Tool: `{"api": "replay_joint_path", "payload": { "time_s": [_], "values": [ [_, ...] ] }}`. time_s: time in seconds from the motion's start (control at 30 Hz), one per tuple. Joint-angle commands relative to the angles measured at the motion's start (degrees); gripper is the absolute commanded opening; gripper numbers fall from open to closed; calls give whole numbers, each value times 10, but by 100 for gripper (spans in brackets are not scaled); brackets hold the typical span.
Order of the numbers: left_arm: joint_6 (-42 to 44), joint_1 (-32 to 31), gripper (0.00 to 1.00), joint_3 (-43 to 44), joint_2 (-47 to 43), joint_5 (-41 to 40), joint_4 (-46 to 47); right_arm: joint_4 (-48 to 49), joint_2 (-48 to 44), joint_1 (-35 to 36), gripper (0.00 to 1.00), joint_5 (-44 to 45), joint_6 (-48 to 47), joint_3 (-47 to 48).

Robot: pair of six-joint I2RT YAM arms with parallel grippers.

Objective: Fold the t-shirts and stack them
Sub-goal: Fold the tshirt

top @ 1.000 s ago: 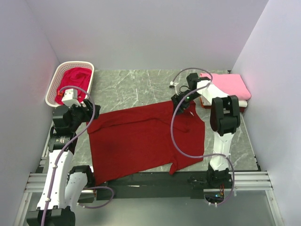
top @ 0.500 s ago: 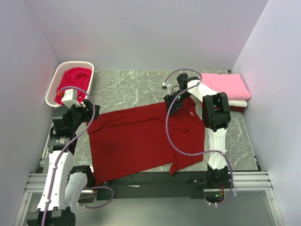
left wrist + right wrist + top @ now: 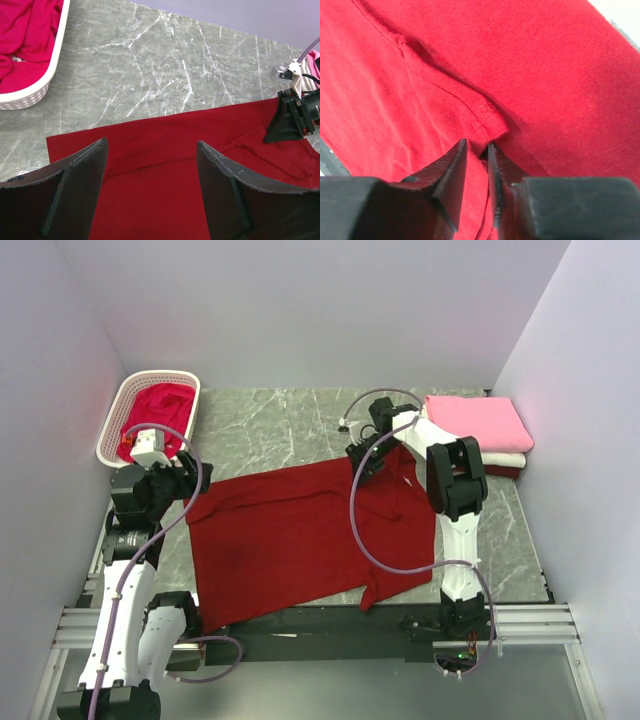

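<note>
Dark red t-shirt (image 3: 290, 540) pinched between nearly closed right jaws.

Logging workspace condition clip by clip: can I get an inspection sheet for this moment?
Surface: grey marble table.
Job's things: dark red t-shirt spread out, unfolded; crimson t-shirt in white basket; pink t-shirt folded atop white t-shirt.
Clutter: nothing seen.
Grippers: left gripper jaws wide open over the dark red t-shirt; right gripper jaws nearly together at a cloth ridge, grip unclear.
Cables: purple cable loops above the shirt.
Surroundings: plain walls.
</note>
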Motion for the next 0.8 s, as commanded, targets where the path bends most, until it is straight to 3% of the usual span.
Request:
{"api": "replay_joint_path", "payload": {
  "time_s": [0.0, 0.17, 0.4, 0.5, 0.63, 0.77],
  "values": [
    [9, 0, 76, 11, -3, 4, 22, -9, -48, 4, 28, -10, -6, -10],
    [9, -1, 76, 10, -4, 6, 22, -9, -75, 17, 13, -5, -17, -46],
    [9, -1, 76, 10, -3, 5, 22, 8, -131, 73, 12, 12, -41, -130],
    [9, -1, 76, 10, -3, 3, 22, 9, -155, 116, 17, 28, -60, -169],
    [8, -1, 76, 10, -2, 5, 22, 20, -188, 169, 39, 59, -60, -204],
    [9, -1, 76, 10, 1, 4, 21, 10, -204, 190, 48, 53, -49, -187]
  ]
}}
